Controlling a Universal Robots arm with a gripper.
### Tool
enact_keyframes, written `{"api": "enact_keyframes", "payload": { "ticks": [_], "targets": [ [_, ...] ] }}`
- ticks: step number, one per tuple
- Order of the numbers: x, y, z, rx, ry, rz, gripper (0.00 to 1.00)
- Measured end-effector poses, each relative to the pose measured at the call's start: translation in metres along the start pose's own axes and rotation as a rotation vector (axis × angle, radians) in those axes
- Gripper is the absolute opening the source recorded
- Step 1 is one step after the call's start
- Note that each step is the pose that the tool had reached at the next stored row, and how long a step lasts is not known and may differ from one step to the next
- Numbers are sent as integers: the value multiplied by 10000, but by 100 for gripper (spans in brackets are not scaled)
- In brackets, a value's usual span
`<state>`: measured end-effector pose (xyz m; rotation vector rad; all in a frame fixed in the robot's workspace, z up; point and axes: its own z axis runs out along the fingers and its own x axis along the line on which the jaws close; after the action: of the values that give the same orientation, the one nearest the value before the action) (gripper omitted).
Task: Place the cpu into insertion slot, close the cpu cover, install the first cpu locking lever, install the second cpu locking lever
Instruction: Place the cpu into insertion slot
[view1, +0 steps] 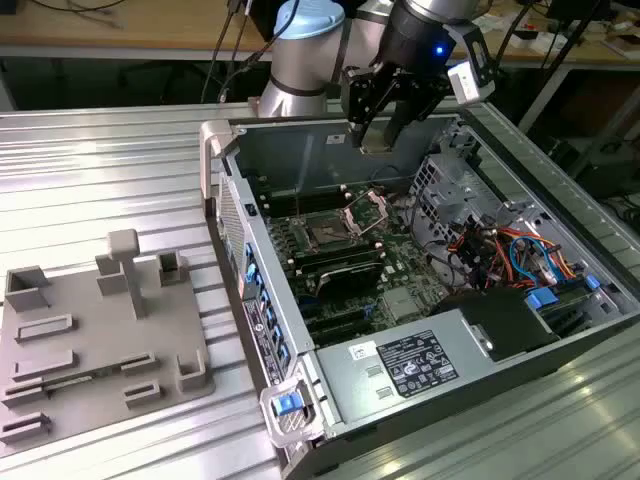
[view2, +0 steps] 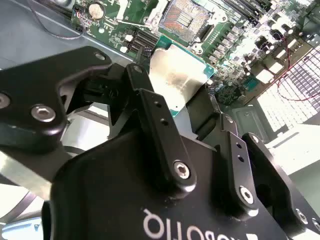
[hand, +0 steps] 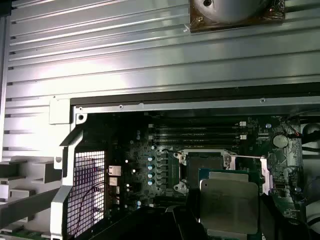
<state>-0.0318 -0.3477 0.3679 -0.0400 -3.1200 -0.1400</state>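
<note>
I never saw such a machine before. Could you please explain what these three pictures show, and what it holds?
This is one robot arm working over an open computer case on a metal table. The exterior view comes from a camera off the arm; both wrist views come from cameras riding on it. Its tool grips the cpu, a flat silver chip, in the air over the case. The insertion slot is empty and its cpu cover stands open. A grey holder tray lies at the exterior view's left.
</note>
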Motion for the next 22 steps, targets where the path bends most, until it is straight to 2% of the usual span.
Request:
{"api": "enact_keyframes", "payload": {
  "ticks": [14, 18, 22],
  "targets": [
    [2, 0, 0, 1, 0, -1, 55],
    [3, -1, 7, -3, -19, 219, 55],
    [3, -1, 7, -4, -20, 223, 55]
  ]
}}
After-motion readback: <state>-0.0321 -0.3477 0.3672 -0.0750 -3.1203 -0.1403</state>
